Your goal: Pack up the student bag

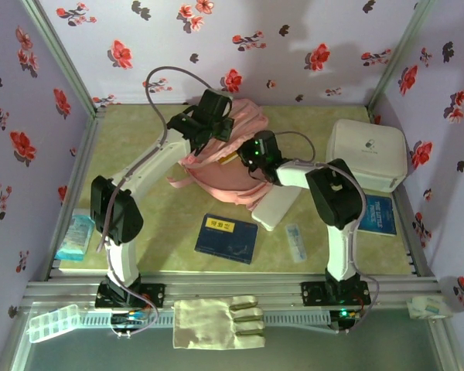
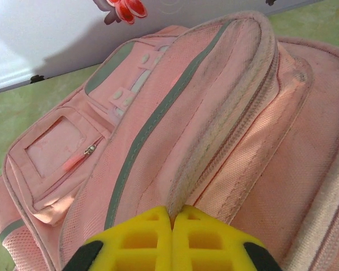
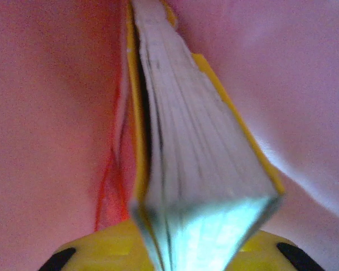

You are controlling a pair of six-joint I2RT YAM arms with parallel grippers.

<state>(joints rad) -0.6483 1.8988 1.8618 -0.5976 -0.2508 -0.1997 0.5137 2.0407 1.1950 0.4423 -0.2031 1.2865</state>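
The student bag [image 1: 220, 171], a soft pink backpack, lies at the middle back of the table. My left gripper [image 1: 214, 124] is over its top, shut on a pale trimmed flap of the bag [image 2: 214, 113]; in the left wrist view the yellow fingertips of the left gripper [image 2: 172, 212] pinch that edge. My right gripper [image 1: 251, 158] reaches into the bag from the right. In the right wrist view a yellow-covered book [image 3: 198, 147] stands edge-on between the yellow fingers of the right gripper [image 3: 203, 240], pages fanned, with pink lining [image 3: 51, 113] all round. The book hides the jaw gap.
A white rounded hard box [image 1: 367, 154] stands at the back right. A dark blue book [image 1: 226, 237], a white flat item [image 1: 277, 207] and a small white tube [image 1: 295, 242] lie in front of the bag. Another blue book [image 1: 379, 214] lies right, a tissue pack [image 1: 75, 236] left.
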